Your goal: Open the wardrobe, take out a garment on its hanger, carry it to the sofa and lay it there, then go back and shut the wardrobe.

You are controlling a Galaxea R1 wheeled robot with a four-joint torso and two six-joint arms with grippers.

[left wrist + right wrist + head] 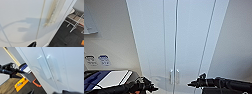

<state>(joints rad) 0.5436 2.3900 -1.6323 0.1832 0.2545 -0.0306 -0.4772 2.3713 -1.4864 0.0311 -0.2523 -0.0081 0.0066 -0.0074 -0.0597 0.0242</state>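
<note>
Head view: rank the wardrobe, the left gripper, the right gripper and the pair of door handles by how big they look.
1. wardrobe, by far the largest.
2. left gripper and right gripper: alike, so unranked.
3. door handles, smallest, though they sit farther from the camera than the grippers.

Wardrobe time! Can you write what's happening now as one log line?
wardrobe: doors shut | handles: untouched | left gripper: low, left of handles | right gripper: low, right of handles

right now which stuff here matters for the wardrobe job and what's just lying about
For the job:
wardrobe, doors shut
its pair of handles
left hand
right hand

Just about:
white chair
yellow item on the floor
wall labels
</note>
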